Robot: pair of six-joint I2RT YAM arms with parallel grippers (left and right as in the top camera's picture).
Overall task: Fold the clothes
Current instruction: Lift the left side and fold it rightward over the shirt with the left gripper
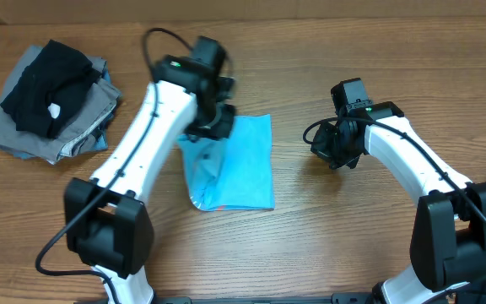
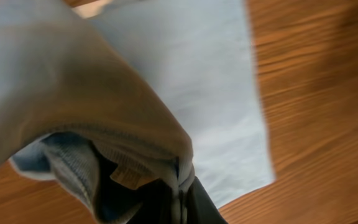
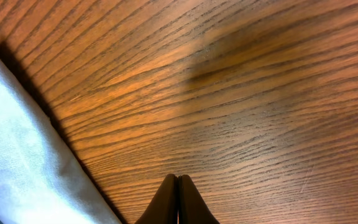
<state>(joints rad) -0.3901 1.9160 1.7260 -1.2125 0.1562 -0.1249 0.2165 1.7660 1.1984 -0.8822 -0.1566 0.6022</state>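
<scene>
The light blue T-shirt [image 1: 241, 165] lies folded into a tall rectangle at the middle of the table. My left gripper [image 1: 207, 133] hangs over its upper left part, shut on a bunched fold of the shirt. In the left wrist view that fold [image 2: 104, 93] drapes up over the camera, a small tag [image 2: 129, 175] shows, and the cloth is pinched between the dark fingers [image 2: 202, 204]. My right gripper [image 1: 326, 150] is shut and holds nothing, over bare wood to the right of the shirt. In the right wrist view its tips [image 3: 178, 185] meet, and the shirt's edge [image 3: 17, 162] lies at lower left.
A heap of black and grey garments [image 1: 53, 101] sits at the back left of the wooden table [image 1: 353, 236]. Bare wood surrounds the shirt in front and to the right.
</scene>
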